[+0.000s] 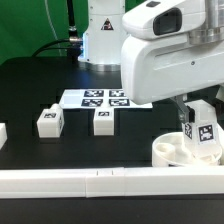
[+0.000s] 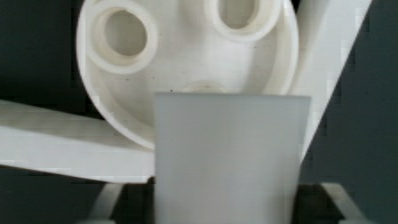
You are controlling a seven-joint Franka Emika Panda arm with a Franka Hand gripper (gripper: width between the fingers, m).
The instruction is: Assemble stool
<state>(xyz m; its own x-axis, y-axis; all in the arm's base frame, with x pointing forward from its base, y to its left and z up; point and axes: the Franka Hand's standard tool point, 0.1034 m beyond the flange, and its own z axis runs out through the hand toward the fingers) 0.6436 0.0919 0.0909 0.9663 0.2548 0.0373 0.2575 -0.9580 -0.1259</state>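
The round white stool seat [image 1: 168, 152] lies at the exterior view's right, close to the front rail. My gripper [image 1: 199, 122] is shut on a white stool leg [image 1: 205, 138] with a black-and-white tag and holds it upright right over the seat. In the wrist view the leg [image 2: 231, 140] fills the middle between my fingers [image 2: 118, 204]. The seat [image 2: 178, 70] lies just beyond it, and two socket holes [image 2: 121, 35] show. Two more tagged legs [image 1: 49, 120] [image 1: 103, 121] lie loose on the black table, left of the seat.
The marker board [image 1: 104, 98] lies flat behind the loose legs. A long white rail [image 1: 100, 183] runs along the front edge and also shows in the wrist view [image 2: 50, 135]. A white piece [image 1: 3, 131] sits at the far left edge. The robot base [image 1: 100, 35] stands behind.
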